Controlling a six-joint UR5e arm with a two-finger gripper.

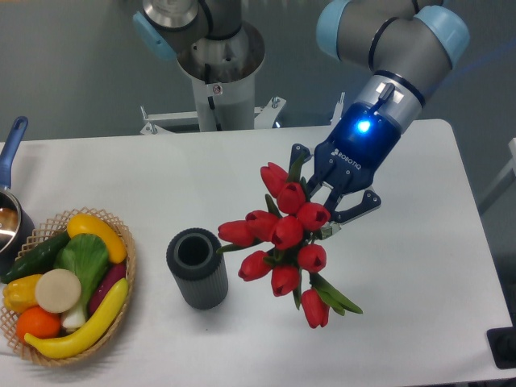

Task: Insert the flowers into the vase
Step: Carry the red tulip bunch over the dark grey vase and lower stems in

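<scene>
Gripper (322, 197), right of centre frame, fingers closed around flowers (286, 242) among upper blooms (stems hidden, exact hold point unclear). Bunch hangs tilted, blooms spilling down-left, above table (419, 266). Vase (197, 268) upright at lower centre, just left of bunch, mouth empty. Step judged: carry stage, insertion not yet done. Next move calls for getting stems over mouth, bunch upright, then descent. Basket (121, 322) of produce lower left, pot (12, 218) at left edge.

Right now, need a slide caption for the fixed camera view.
UR5e fingers holding red tulip bunch beside the empty ribbed grey vase, not yet inserted.
</scene>
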